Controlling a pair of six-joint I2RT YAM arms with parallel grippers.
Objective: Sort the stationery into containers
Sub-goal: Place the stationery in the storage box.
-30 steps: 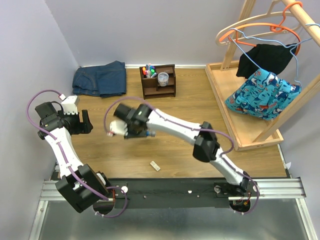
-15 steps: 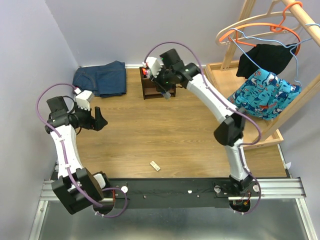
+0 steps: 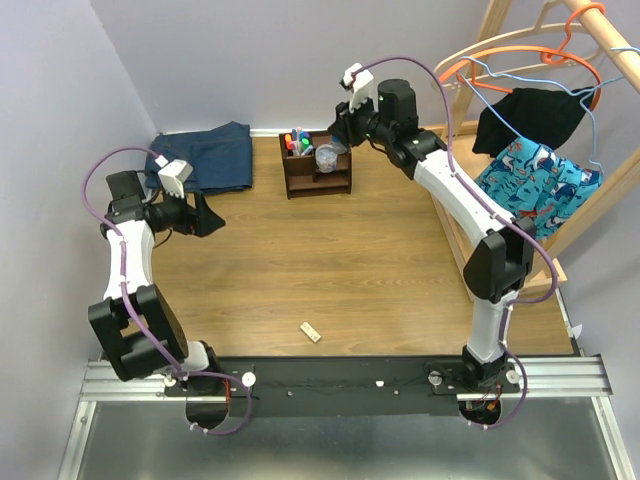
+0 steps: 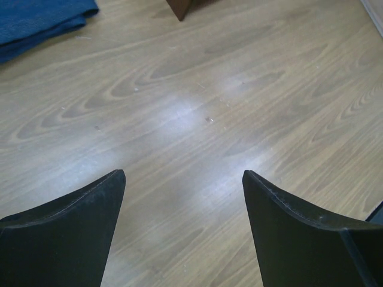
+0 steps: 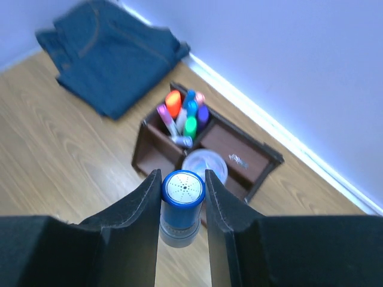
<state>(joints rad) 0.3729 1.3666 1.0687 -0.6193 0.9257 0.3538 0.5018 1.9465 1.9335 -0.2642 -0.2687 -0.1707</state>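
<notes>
My right gripper (image 5: pixel 183 179) is shut on a short blue-grey cylinder (image 5: pixel 182 209) with a white dotted top, held in the air just in front of the dark brown organiser (image 5: pixel 233 146). Its tall section holds several markers and highlighters (image 5: pixel 184 113). A clear round tub (image 5: pixel 210 162) sits in a lower compartment. In the top view the right gripper (image 3: pixel 345 125) hovers at the organiser's (image 3: pixel 336 186) back right, near the tub (image 3: pixel 326 156). A small beige block (image 3: pixel 311 331) lies near the front edge. My left gripper (image 3: pixel 205 215) (image 4: pixel 184 176) is open over bare wood at the left.
Folded blue jeans (image 3: pixel 200 157) lie at the back left, also in the right wrist view (image 5: pixel 108 54). A big light-wood tray (image 3: pixel 470 240) with a rack, hangers and patterned clothing (image 3: pixel 525 190) fills the right side. The wall runs close behind the organiser.
My right arm has swung from the table's middle to the back, carrying the cylinder up beside the organiser. My left arm has drawn back and moved slightly to the right.
</notes>
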